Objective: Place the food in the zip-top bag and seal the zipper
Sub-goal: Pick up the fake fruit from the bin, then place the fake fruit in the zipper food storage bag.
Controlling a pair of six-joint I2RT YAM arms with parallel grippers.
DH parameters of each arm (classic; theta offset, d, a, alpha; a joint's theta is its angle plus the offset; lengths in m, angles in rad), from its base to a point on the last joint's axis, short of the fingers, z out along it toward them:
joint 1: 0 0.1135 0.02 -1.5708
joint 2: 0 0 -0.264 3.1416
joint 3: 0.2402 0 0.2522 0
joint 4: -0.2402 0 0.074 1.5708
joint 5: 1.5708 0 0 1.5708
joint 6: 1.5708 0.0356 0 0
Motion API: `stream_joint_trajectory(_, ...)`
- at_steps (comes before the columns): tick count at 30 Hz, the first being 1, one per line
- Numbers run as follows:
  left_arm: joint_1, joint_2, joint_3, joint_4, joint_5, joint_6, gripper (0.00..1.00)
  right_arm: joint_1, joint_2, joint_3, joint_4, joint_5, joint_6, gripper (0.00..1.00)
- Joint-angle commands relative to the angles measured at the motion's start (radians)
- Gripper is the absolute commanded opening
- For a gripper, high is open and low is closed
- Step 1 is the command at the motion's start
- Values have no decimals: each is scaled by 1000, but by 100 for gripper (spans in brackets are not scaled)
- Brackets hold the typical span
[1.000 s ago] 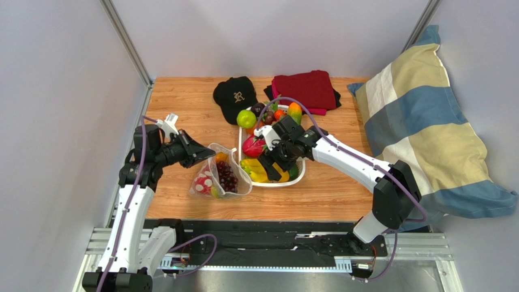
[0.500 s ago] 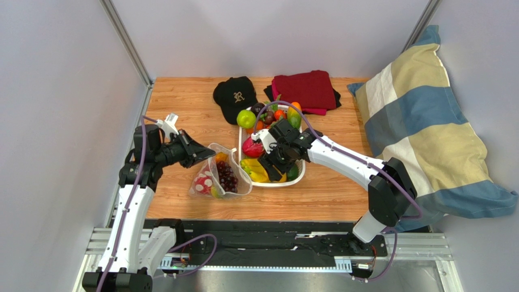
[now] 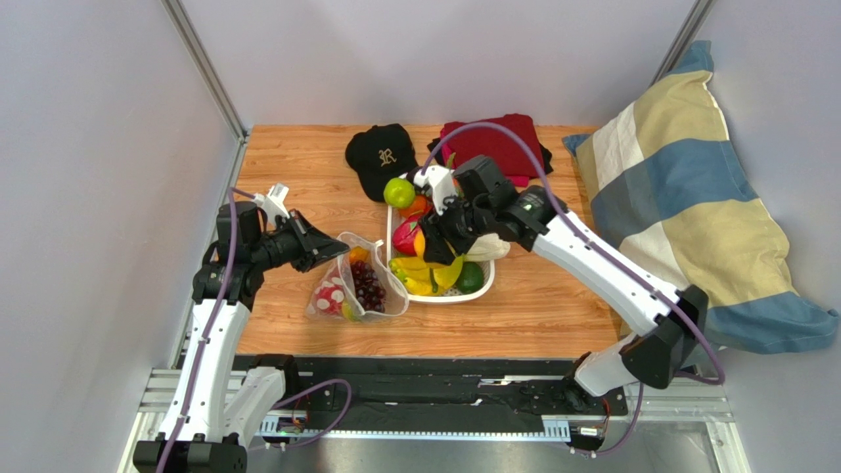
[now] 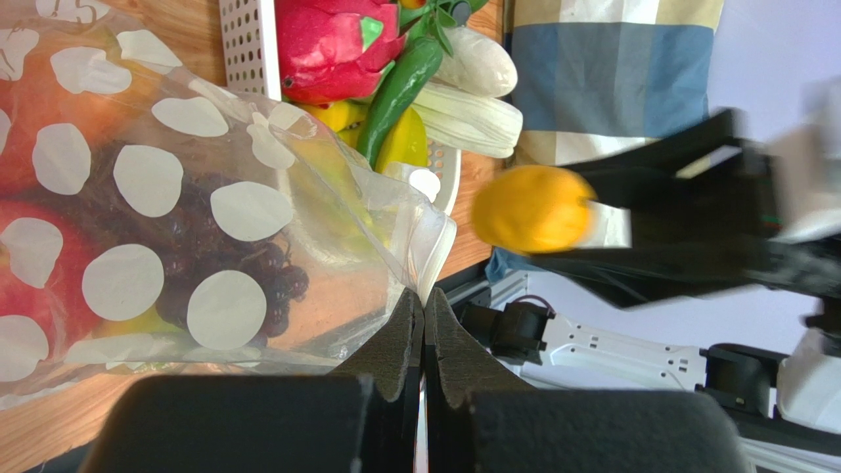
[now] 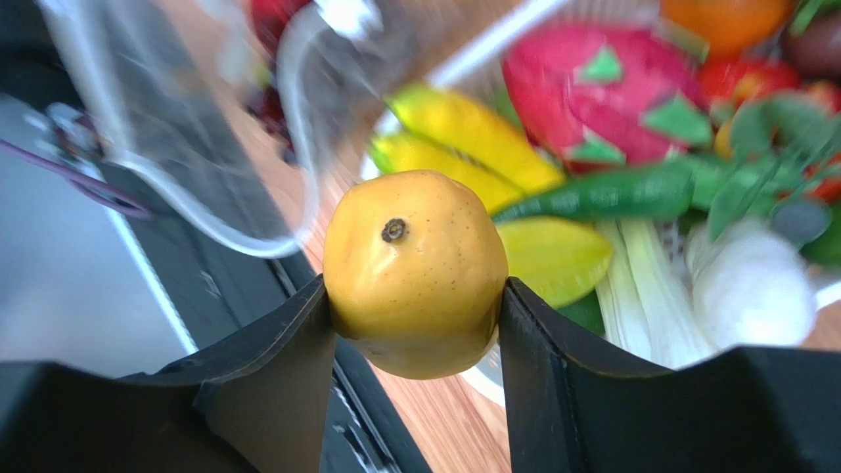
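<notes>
**Right end effector** (image 3: 435,238): clenched on a round yellow fruit (image 5: 415,271), with one finger on each side at its widest girth. The stem mark faces the wrist camera. The fruit hangs above the white tray (image 3: 472,296), clear of the other food in it and apart from the bag.

**Left end effector** (image 4: 422,307): closed on the rim of the dotted bag (image 4: 188,207), pinching the film at the mouth. The bag hangs from the gripper just left of the tray, with its mouth open toward the tray. A grape bunch (image 4: 252,271) and a red piece (image 3: 328,294) are inside.

**Handling (judged):**
- The fruit appears hard, glossy and light. The skin is likely slippery, so grip it across the widest part.
- The bag is thin, limp film and will probably collapse if released. Take hold at the rim, where the zipper should stiffen it.
- The zipper itself cannot be made out at the pinch.
</notes>
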Motion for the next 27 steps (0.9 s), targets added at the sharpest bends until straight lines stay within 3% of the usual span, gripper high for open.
stream_joint_trajectory(1, 4, -7, 40, 29, 15, -4, 0, 15, -64, 110, 94, -136, 137, 15)
stream_joint_trajectory(7, 4, -8, 36, 40, 18, -26, 0, 81, 34, 185, 186, -187, 230, 14)
stream_joint_trajectory(16, 4, -22, 31, 54, 37, -44, 0, 152, 186, 213, 203, -189, 188, 16)
stream_joint_trajectory(19, 4, -17, 29, 62, 38, -47, 0, 165, 214, 217, 197, -169, 157, 31)
stream_joint_trajectory(23, 4, -14, 28, 62, 41, -44, 0, 169, 200, 233, 179, -146, 146, 79)
stream_joint_trajectory(27, 4, -22, 28, 55, 40, -36, 0, 132, 134, 198, 148, -136, 128, 91)
